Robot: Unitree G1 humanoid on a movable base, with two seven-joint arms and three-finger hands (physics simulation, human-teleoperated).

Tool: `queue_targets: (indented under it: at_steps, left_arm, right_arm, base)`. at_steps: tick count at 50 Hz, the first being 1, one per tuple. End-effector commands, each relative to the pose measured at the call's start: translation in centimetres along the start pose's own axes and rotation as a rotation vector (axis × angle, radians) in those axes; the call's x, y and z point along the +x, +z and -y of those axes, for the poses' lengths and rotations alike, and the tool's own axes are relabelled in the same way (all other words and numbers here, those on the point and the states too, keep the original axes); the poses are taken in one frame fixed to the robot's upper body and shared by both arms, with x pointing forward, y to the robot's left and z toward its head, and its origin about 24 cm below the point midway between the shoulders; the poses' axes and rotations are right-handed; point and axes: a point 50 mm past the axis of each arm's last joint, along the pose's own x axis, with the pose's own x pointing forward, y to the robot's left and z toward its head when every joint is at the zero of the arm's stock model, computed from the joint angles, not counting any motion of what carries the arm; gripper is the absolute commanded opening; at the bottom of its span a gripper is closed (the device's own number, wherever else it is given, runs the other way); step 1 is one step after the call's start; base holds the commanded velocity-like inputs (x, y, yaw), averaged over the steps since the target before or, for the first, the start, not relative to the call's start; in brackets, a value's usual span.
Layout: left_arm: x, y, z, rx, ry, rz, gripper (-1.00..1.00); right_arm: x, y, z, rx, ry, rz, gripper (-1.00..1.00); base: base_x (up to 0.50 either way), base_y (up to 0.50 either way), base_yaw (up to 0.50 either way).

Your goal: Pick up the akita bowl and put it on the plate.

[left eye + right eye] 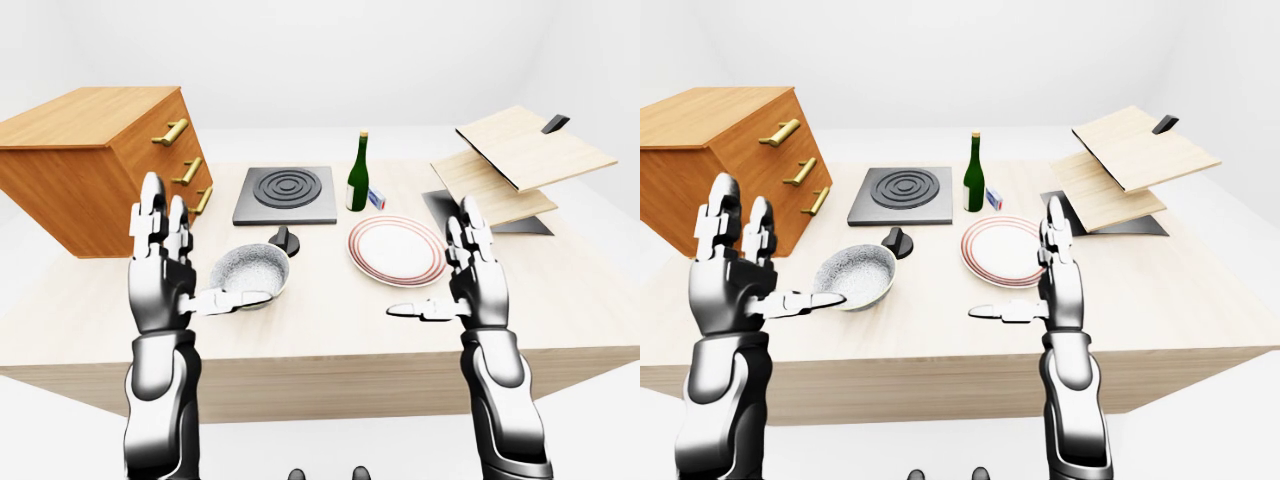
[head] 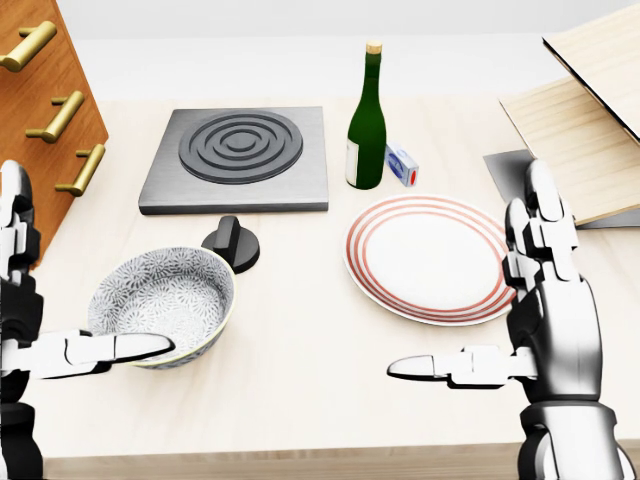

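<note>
The akita bowl, grey-white with a speckled pattern, stands upright on the wooden table at the lower left of the head view. The plate, white with red rings, lies to its right. My left hand is raised beside the bowl's left side, open, its thumb stretched across the bowl's near rim. My right hand is open too, fingers upright, just below and right of the plate, holding nothing.
A black stove plate and its knob lie above the bowl. A green wine bottle and a small box stand above the plate. A wooden drawer cabinet is at left, a slanted wooden rack at right.
</note>
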Motion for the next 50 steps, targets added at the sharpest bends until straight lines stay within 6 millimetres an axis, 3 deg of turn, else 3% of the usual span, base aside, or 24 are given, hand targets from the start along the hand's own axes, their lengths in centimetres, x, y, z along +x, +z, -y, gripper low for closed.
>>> queue_targets:
  at_steps: [1, 15, 27, 33, 39, 50]
  left_arm:
    - [0.7, 2.2, -2.0, 0.012, 0.064, 0.101, 1.0]
    - [1.4, 3.7, -6.5, 0.052, 0.198, 0.157, 1.0]
    - [1.5, 3.1, -8.8, 0.081, 0.283, 0.119, 1.0]
    - [1.2, 3.2, -11.3, 0.106, 0.387, 0.105, 1.0]
    - [1.1, 2.1, -12.7, 0.122, 0.442, 0.045, 1.0]
    - [0.3, 1.7, -16.0, 0.126, 0.543, -0.001, 1.0]
  right_arm:
    - [0.0, 0.3, 0.1, -0.002, -0.006, 0.015, 1.0]
    - [0.0, 0.3, 0.3, -0.004, -0.012, 0.012, 1.0]
    - [0.0, 0.3, 0.1, -0.003, -0.009, 0.012, 1.0]
    - [-0.1, 0.2, 0.2, -0.005, -0.011, 0.009, 1.0]
    - [-0.1, 0.1, 0.2, -0.007, -0.012, 0.005, 1.0]
    - [0.0, -0.1, 0.3, -0.004, -0.015, -0.002, 1.0]
  base:
    - [0.0, 0.0, 0.0]
    - [0.0, 0.0, 0.0]
    - [0.0, 0.0, 0.0]
    - [0.0, 0.0, 0.0]
    - [0.0, 0.0, 0.0]
    - [0.0, 0.0, 0.0]
